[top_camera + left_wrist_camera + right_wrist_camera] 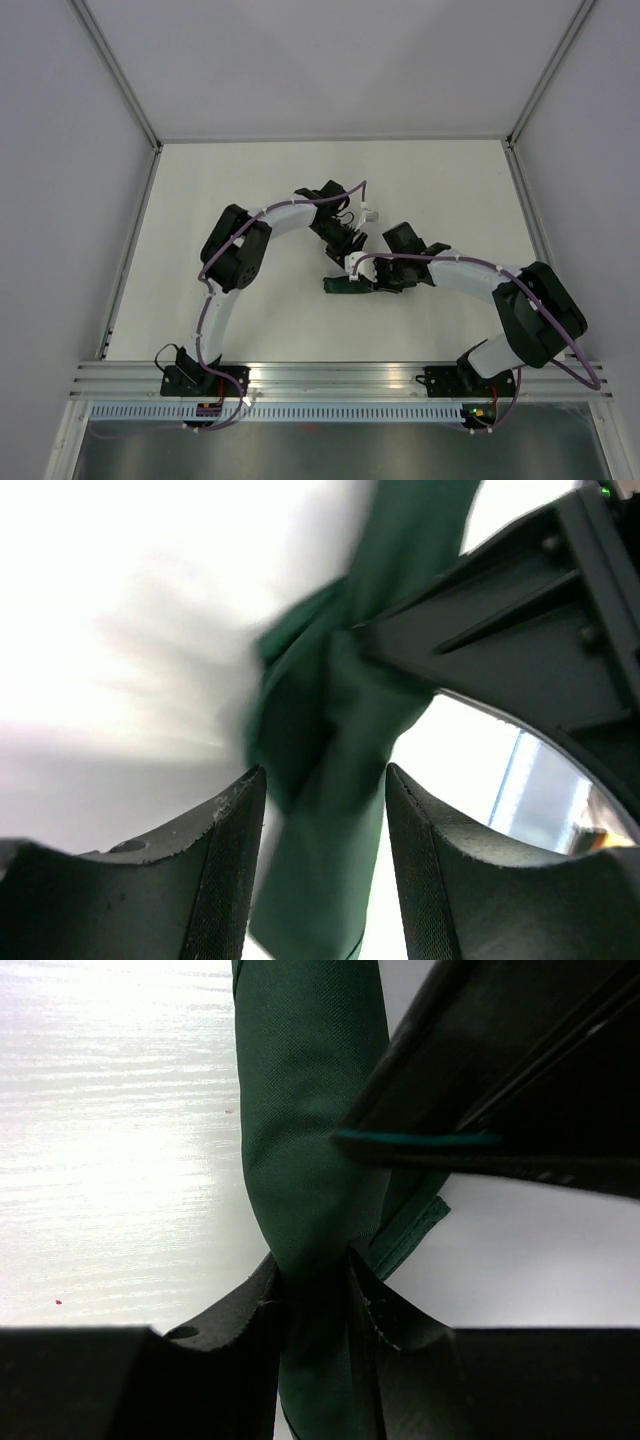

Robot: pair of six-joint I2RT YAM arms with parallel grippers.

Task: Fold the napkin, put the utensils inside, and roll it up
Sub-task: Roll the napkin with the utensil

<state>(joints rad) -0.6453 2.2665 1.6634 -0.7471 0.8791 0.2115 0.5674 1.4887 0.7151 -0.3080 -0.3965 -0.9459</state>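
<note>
Right gripper (318,1295) pinches the rolled green napkin (305,1140) at table (250,190) centre, apparently to keep the roll tight, while left gripper (325,860) straddles the cloth with fingers apart, not clamping.

The rolled napkin (345,287) lies mid-table (250,180), between both arms' jaws.
</note>
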